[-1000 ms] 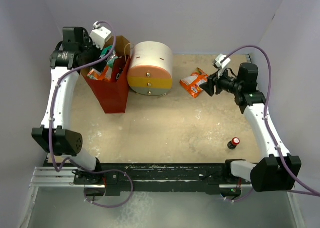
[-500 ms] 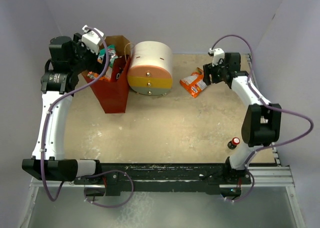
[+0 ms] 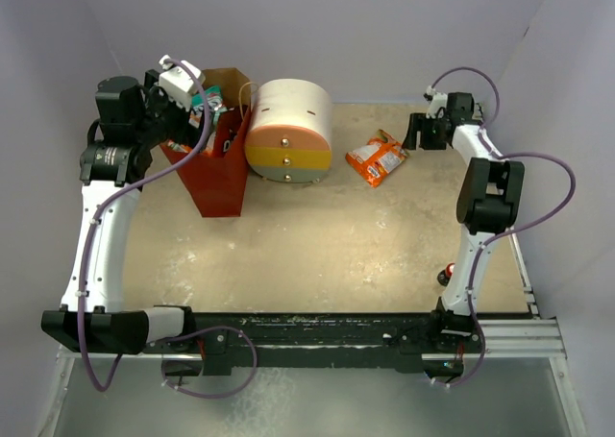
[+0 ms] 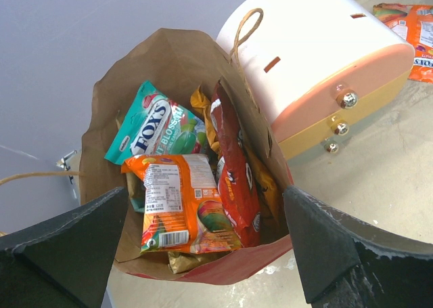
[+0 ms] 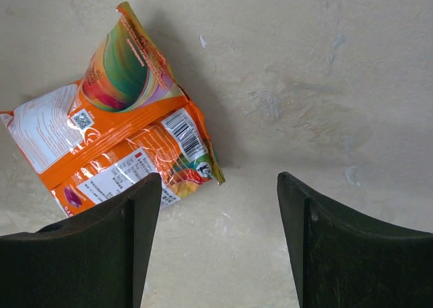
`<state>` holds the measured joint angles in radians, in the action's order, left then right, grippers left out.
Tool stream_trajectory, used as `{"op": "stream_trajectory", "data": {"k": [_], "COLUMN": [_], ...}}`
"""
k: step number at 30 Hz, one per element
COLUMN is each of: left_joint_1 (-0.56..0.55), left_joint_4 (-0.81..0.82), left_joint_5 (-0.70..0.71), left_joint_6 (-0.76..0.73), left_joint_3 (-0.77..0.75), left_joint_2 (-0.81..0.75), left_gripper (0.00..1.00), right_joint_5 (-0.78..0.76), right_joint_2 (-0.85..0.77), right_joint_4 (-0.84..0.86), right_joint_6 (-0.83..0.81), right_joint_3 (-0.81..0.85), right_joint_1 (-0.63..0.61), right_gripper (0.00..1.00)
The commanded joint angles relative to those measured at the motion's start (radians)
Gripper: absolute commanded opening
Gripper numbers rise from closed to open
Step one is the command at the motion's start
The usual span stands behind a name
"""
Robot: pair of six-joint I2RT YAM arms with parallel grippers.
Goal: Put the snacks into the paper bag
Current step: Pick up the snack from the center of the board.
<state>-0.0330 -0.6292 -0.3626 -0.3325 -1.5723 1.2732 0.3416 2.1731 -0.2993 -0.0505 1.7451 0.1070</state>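
Right end effector (image 5: 220,254) gapes wide beside the orange packet (image 5: 115,145), edges untouched.

i see the paper bag (image 4: 101,118) upright, stuffed with packets (image 4: 181,210); one orange packet (image 5: 115,149) flat on the bench (image 5: 304,71).

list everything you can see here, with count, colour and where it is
paper bag: 1, brown with red lower half, far left
bagged snacks: at least 3, teal packet, orange packet, red packet, inside the bag
loose snack: 1, perhaps 2 overlapping, orange, table, just right of centre
drawer unit: 1, cream, orange, yellow, beside the bag
bottle: 1, red cap, partly hidden behind right arm
left gripper: open, above bag
right gripper: open, beside loose snack
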Motion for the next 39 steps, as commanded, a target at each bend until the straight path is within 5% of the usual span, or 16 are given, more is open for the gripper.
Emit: {"op": "stream_trajectory", "data": {"k": [1,24,31,37,39], "left_joint_1": [0.005,0.005,0.005,0.005,0.005], "left_joint_4": [0.055,0.065,0.061,0.059,0.059], "left_joint_5": [-0.031,-0.048,-0.056,-0.054,-0.055], "left_joint_6": [0.01,0.021,0.022,0.024,0.023], "left_joint_3": [0.002,0.017,0.023,0.029,0.029], "left_joint_2": [-0.027,-0.019,-0.024,-0.025,-0.029], "left_gripper": [0.99,0.99,0.99,0.99,0.99], "right_joint_5": [0.161,0.443,0.503,0.55,0.56], "right_joint_2": [0.048,0.206,0.25,0.244,0.21], "right_joint_4": [-0.062,-0.015,0.038,0.067,0.079], "right_joint_6": [0.061,0.184,0.233,0.252,0.25], "right_joint_3": [0.084,0.054,0.097,0.103,0.08], "right_joint_1": [0.008,0.021,0.031,0.035,0.04], "right_gripper": [0.71,0.57,0.36,0.01,0.0]}}
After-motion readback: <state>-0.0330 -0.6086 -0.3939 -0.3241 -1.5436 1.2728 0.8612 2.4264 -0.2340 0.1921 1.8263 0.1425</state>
